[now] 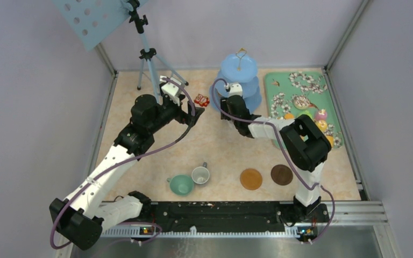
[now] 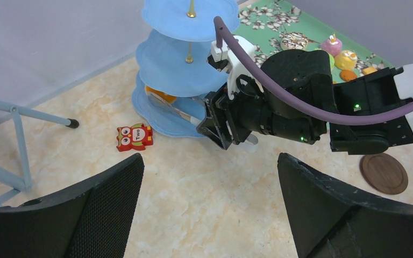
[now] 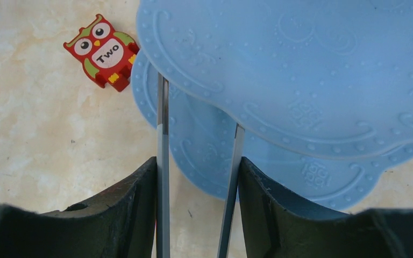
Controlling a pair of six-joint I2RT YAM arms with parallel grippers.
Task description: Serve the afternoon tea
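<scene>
While my right wrist view shows only the blue tiers of the light-blue three-tier stand (image 3: 312, 70) at the back of the table (image 1: 220, 150), the left wrist view reveals an orange biscuit (image 2: 158, 94) on its bottom tier. Stretched far forward, my right gripper (image 3: 196, 177) is clamped on the metal tongs (image 3: 163, 140), which reach in under the tiers; my left gripper (image 2: 209, 161) hovers nearby, fingers wide apart

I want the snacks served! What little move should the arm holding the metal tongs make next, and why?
Probably draw the long metal tongs straight back out. The right tool has them poked between the tiers of the light-blue three-tier stand, where an orange biscuit already lies, though the tips are hidden.
</scene>
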